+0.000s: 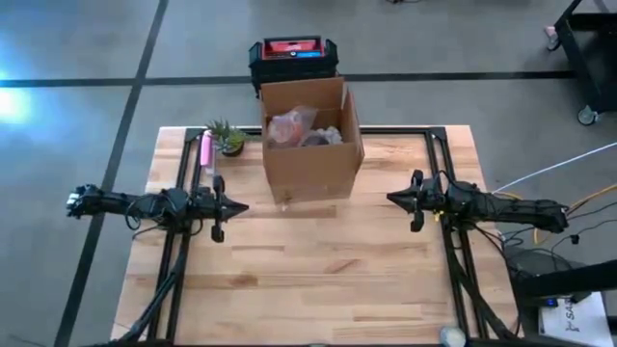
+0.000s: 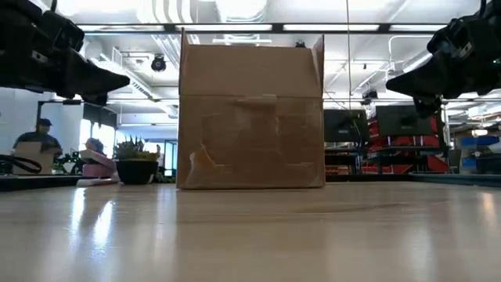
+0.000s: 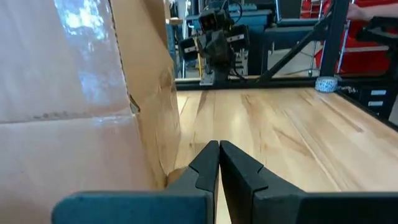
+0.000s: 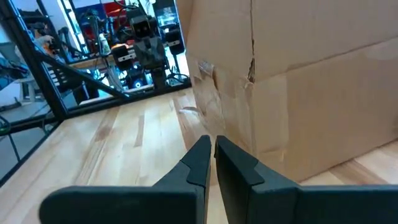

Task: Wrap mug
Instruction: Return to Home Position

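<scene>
Jaws pressed together, the left gripper (image 1: 241, 206) hovers mid-left and the right gripper (image 1: 390, 198) mid-right. Between them, higher in the frame, the cardboard box (image 1: 313, 172) stands open with the bubble-wrapped mug (image 1: 289, 127) inside. A potted plant (image 1: 228, 140) sits left of it.

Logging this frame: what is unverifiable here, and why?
- Mug: high view, the cardboard box holds a wrapped bundle, too small to tell mug from wrap.
- Low view: the box wall hides its contents.
- Pink item beside the plant: too small to identify.
- Black-and-red case behind the box: near edge covered by the box.
- Left gripper and right gripper hang shut beside the box.
</scene>
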Robot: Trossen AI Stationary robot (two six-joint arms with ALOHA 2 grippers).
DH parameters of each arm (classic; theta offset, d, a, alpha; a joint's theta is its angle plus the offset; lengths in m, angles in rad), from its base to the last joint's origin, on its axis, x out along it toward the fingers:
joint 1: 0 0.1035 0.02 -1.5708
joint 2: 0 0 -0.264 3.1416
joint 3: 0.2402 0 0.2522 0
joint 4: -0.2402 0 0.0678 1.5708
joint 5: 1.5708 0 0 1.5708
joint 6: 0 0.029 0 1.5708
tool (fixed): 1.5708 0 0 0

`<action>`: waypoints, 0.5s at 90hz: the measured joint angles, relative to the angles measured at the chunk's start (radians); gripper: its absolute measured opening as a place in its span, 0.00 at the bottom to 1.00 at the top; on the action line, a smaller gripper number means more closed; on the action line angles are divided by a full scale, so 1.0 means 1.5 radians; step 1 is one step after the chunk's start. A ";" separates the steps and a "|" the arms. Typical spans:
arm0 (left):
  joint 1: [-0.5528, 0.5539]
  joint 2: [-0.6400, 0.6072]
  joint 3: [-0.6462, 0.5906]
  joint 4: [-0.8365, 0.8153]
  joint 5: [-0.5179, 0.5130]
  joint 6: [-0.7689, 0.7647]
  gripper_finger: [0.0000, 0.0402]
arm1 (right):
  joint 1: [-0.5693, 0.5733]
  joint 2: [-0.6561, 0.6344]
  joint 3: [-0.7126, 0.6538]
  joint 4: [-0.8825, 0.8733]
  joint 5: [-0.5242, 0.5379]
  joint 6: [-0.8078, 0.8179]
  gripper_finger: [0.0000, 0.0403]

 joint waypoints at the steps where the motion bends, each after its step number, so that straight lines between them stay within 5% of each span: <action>1: 0.000 0.001 0.000 0.000 0.000 0.000 0.00 | 0.000 0.000 0.000 0.000 0.000 0.000 0.02; 45: 0.000 0.063 0.001 0.001 0.000 0.000 0.00 | 0.000 0.000 0.000 0.000 0.000 0.000 0.02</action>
